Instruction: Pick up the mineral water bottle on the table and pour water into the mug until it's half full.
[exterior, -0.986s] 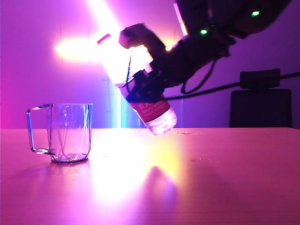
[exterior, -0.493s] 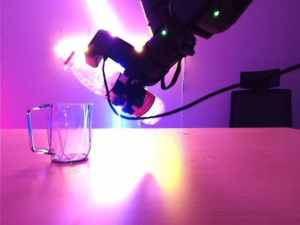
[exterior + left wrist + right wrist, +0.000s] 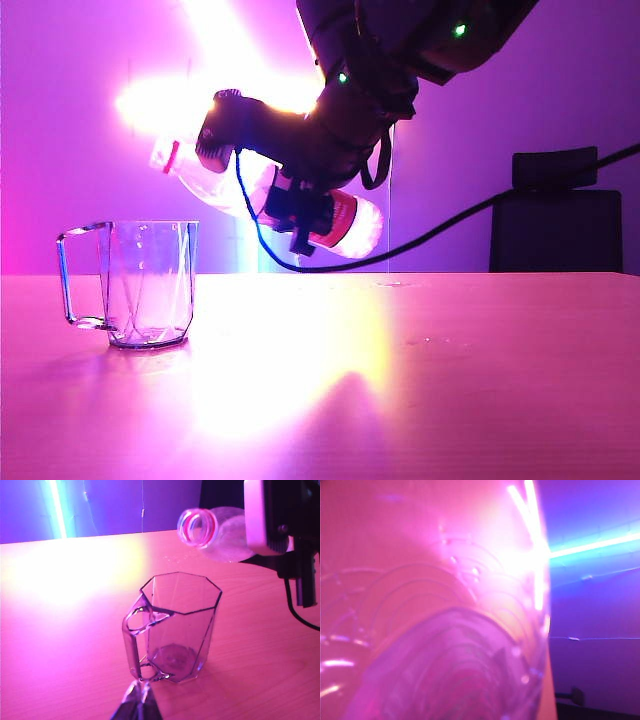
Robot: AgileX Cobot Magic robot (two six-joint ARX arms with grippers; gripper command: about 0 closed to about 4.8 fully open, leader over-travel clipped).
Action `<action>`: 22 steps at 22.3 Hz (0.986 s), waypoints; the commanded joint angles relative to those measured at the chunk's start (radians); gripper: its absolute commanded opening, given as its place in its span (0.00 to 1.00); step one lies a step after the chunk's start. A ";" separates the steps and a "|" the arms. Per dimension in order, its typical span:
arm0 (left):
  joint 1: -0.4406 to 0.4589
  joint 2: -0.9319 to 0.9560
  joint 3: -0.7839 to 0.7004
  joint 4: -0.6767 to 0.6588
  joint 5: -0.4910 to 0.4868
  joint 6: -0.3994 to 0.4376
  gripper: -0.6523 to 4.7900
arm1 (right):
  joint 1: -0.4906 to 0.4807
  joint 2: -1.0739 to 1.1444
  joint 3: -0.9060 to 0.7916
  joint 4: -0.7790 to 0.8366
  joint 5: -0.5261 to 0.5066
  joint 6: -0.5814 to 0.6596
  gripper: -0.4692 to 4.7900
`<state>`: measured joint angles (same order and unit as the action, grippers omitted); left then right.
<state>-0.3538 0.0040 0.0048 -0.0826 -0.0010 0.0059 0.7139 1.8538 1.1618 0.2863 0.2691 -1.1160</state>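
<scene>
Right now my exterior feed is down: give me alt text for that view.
The right pincer holds the mineral water bottle tilted nearly level in the air, open neck pointing toward the mug, which stands to the left on the table. No water is visibly pouring.

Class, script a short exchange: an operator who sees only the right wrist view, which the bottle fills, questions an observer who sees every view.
Operator: Is the cap off?
Observer: Yes. The left wrist view shows the open mouth of the mineral water bottle, which the right hand holds tilted.
Operator: Where is the mug?
Observer: The mug stands upright and empty on the table, lower than the mouth. The left hand is by its handle.
</scene>
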 commanded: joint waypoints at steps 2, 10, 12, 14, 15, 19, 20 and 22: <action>-0.001 0.002 0.004 0.010 0.002 -0.003 0.12 | 0.004 -0.011 0.008 0.051 0.074 -0.135 0.50; -0.001 0.002 0.004 0.010 0.002 -0.003 0.12 | 0.009 -0.011 0.008 0.065 0.146 -0.278 0.50; -0.001 0.002 0.004 0.010 0.002 -0.003 0.12 | 0.010 -0.011 0.008 0.074 0.160 -0.300 0.50; -0.001 0.002 0.004 0.010 0.002 -0.003 0.12 | 0.010 -0.011 0.008 0.086 0.180 -0.314 0.50; -0.001 0.002 0.004 0.010 0.002 -0.003 0.12 | 0.010 -0.011 0.008 0.087 0.184 -0.326 0.50; -0.001 0.002 0.004 0.010 0.002 -0.003 0.12 | 0.010 -0.011 0.008 0.087 0.199 -0.354 0.50; -0.001 0.002 0.004 0.010 0.002 -0.003 0.12 | 0.010 -0.011 0.008 0.088 0.201 -0.355 0.50; -0.001 0.002 0.004 0.010 0.002 -0.003 0.12 | 0.010 -0.011 0.008 0.088 0.201 -0.355 0.50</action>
<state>-0.3538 0.0040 0.0048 -0.0826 -0.0010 0.0059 0.7212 1.8538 1.1618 0.3233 0.4637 -1.4700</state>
